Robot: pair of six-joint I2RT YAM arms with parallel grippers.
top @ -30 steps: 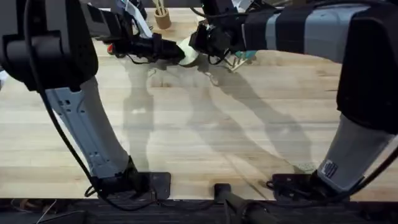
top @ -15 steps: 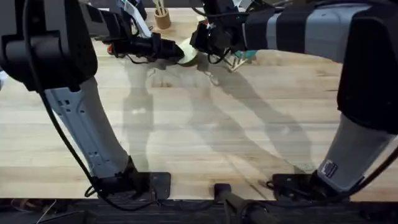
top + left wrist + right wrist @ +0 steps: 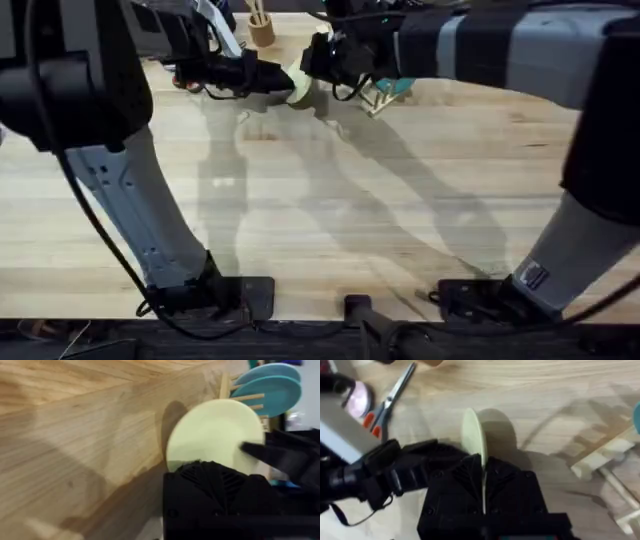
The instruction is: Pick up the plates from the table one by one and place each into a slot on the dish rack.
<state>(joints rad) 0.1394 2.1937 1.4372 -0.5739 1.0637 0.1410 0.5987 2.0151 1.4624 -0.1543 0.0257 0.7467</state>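
Observation:
The cream plate [image 3: 299,84] is held on edge above the far part of the table [image 3: 330,200], between both grippers. My left gripper [image 3: 283,80] comes in from the left and is shut on its rim; in the left wrist view the plate [image 3: 212,435] rises out of its black jaws. My right gripper [image 3: 315,70] grips the plate from the right, and the plate's thin edge [image 3: 472,435] runs down between its fingers [image 3: 465,480]. Just right of them stands the dish rack [image 3: 378,98] with a turquoise plate [image 3: 277,392] upright among its pegs.
Red-handled scissors [image 3: 390,397] and a small pink dish [image 3: 356,400] lie behind the left gripper. A wooden cup of sticks [image 3: 261,28] stands at the far edge. A paler blue plate [image 3: 272,370] sits in the rack behind the turquoise one. Bare tabletop stretches toward the arm bases.
Both grippers and the cream plate have barely moved. The plate stays upright between them.

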